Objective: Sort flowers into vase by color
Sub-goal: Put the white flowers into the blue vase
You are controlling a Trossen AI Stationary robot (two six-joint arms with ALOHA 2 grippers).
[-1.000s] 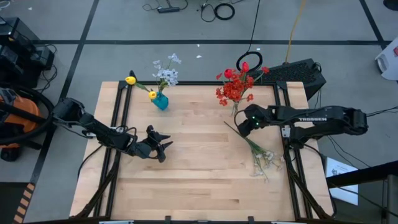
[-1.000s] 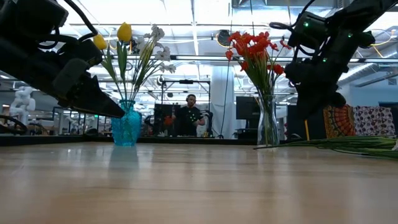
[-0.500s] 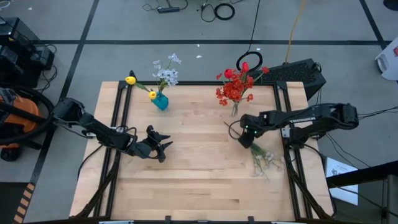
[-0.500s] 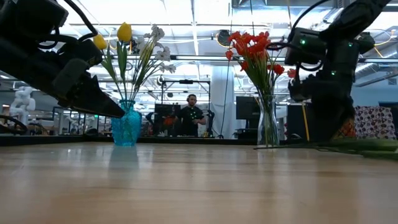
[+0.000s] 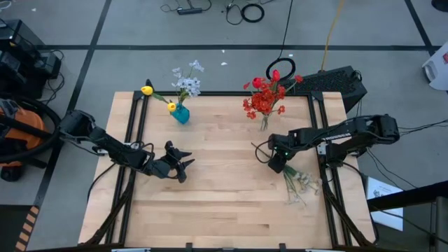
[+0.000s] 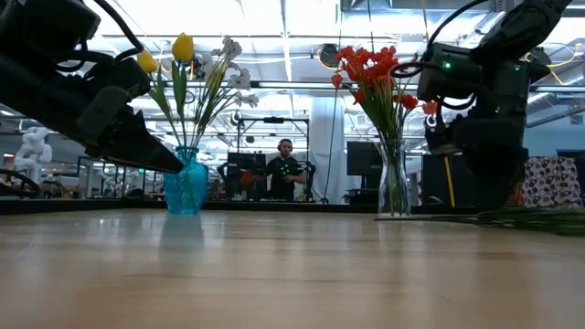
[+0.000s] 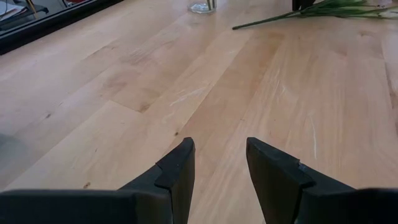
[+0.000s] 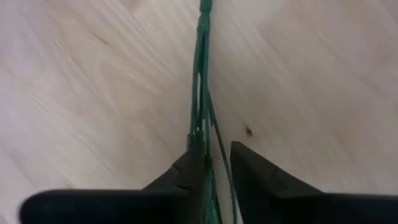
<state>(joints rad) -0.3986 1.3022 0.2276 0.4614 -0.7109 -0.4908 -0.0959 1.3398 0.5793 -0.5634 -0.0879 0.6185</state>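
Several loose flowers (image 5: 297, 183) with pale blossoms lie flat on the table near its right edge, stems pointing toward the clear vase (image 5: 264, 124) of red flowers (image 5: 262, 98). My right gripper (image 5: 275, 164) is down over their stems (image 8: 202, 93), closing on them. A blue vase (image 5: 180, 115) at the far edge holds yellow and white flowers. My left gripper (image 5: 183, 162) hovers open over bare wood left of centre, touching nothing. My right gripper (image 8: 214, 152) has the bundle of thin green stems (image 8: 204, 134) between its two closing fingers, not yet pinched, at the bare part between the blossoms and the cut ends. It comes from above, pointing down. The stems run straight on past the fingertips and lie on the table.
Black rails (image 5: 134, 140) run along the table's left and right sides. Both vases stand near the far edge, the blue vase (image 6: 186, 183) and the clear vase (image 6: 394, 187) apart from each other. Bare wood (image 7: 261, 81) lies between the two grippers. A person sits far behind the table.
My right gripper has moved from beside the clear vase toward the table's near edge and down onto the stems lying on the table. The left arm has kept still.
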